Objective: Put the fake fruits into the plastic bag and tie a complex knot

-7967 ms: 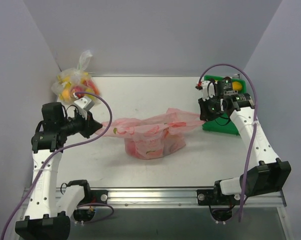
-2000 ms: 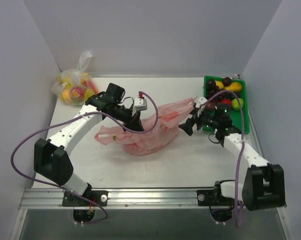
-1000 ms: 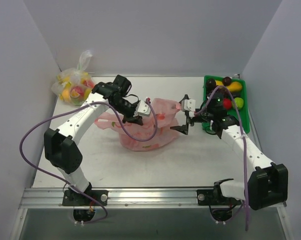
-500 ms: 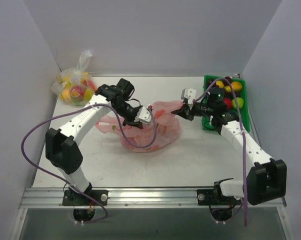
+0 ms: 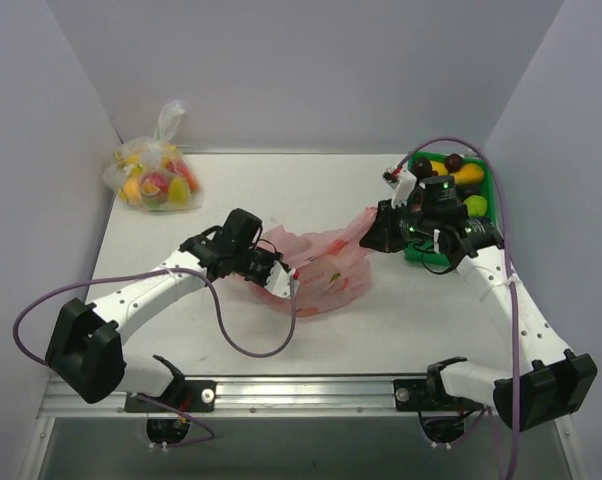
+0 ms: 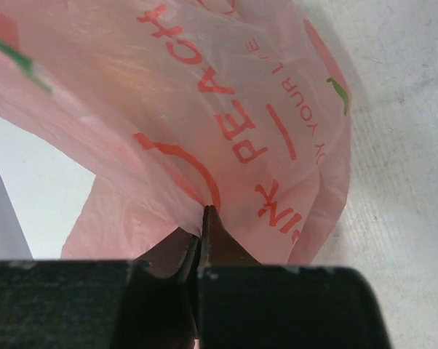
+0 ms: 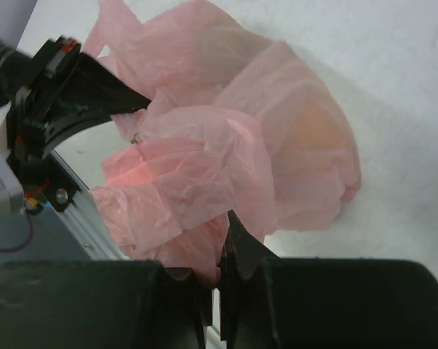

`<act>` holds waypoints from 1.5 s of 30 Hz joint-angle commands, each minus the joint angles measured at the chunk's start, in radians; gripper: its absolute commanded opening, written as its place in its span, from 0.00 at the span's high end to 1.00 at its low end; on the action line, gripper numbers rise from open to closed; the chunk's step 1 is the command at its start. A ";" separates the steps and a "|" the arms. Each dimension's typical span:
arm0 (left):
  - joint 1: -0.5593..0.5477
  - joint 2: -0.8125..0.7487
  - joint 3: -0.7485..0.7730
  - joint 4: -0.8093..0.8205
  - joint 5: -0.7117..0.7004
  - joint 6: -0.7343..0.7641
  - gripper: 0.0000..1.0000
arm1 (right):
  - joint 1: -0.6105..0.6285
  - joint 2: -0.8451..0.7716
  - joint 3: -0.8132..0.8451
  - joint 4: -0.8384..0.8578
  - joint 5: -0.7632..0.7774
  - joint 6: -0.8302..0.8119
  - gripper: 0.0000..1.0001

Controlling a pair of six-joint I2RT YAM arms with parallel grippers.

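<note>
Desk [image 5: 401, 320]: plastic bag [image 5: 326, 265] sits crumpled at centre. Green tray [image 5: 484, 165] at 2 o'clock on the desk, with the fake fruits [image 5: 466, 175] loose in it. My left gripper [image 6: 203, 218] is pinched closed on bag film at the bag's 8 o'clock edge. My right gripper [image 7: 223, 240] is clamped on film at the bag's 2 o'clock corner.
</note>
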 commanded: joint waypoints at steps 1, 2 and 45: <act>-0.048 -0.076 -0.124 0.205 -0.081 0.077 1.00 | -0.014 0.059 0.012 -0.090 0.111 0.276 1.00; -0.056 -0.082 -0.141 0.218 -0.086 0.099 1.00 | -0.036 0.076 0.022 -0.092 0.101 0.346 1.00; 0.010 0.091 0.135 -0.028 0.140 0.067 1.00 | -0.024 0.086 -0.448 1.063 -0.501 -0.448 0.05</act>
